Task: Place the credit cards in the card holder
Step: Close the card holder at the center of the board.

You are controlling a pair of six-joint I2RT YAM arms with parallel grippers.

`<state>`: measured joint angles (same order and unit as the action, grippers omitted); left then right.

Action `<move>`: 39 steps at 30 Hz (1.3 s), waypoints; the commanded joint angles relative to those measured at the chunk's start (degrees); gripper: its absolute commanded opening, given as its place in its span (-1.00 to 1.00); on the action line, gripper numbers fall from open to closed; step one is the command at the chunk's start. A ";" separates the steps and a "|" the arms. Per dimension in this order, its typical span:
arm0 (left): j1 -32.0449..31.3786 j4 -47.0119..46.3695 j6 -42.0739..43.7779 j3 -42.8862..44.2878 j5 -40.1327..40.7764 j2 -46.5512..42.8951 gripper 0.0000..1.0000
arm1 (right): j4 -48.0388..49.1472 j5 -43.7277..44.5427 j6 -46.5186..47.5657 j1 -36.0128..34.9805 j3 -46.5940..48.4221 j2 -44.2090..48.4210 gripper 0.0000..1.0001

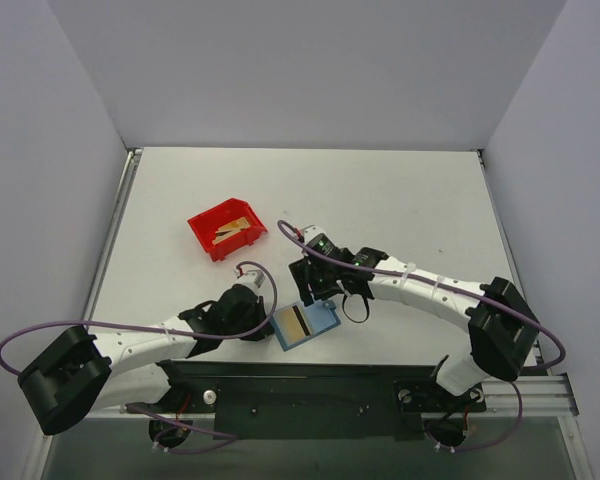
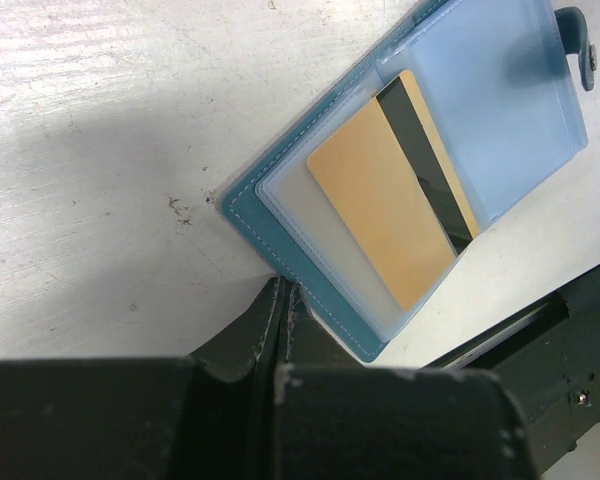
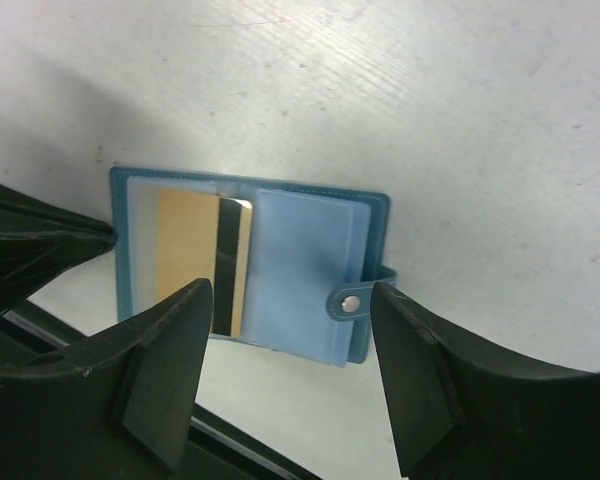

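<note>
A credit card (image 2: 380,200) is lodged in the open card holder (image 3: 300,260). The right hand (image 3: 288,295) is released above it; the left hand (image 2: 280,290) is clenched at its edge. Cards are judged thin, stiff, slick; edges should be pinched.

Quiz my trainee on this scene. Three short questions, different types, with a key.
1. True or false: the card holder lies unfolded, holding a gold card.
2. Where do the other cards wait? A. in the red bin B. loose beside the holder C. under the holder
3. Fill in: the right hand, over the holder, is ____.
Key: 1 true; 2 A; 3 open.
</note>
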<state>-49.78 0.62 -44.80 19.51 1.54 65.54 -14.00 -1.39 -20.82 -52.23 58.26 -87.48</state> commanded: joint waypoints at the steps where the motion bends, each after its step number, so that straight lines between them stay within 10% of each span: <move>1: -0.23 2.63 0.59 0.09 0.66 1.34 -1.00 | -7.17 8.76 1.22 -0.33 3.08 0.03 0.22; 13: -0.14 2.45 0.85 0.36 0.48 1.79 -1.00 | -7.01 7.11 -0.63 -0.59 2.83 -5.95 0.23; 27: -0.14 2.28 0.94 0.44 0.39 2.23 -1.00 | 2.40 -2.38 -1.07 -1.47 -2.01 -3.21 -0.96; 39: -0.06 2.45 1.11 0.62 0.57 2.14 -1.00 | 0.64 -5.38 -2.56 -1.56 0.36 -12.01 -1.00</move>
<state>-49.78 -0.25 -44.77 19.77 1.37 66.46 -11.16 -6.37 -22.83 -53.36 56.31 -98.61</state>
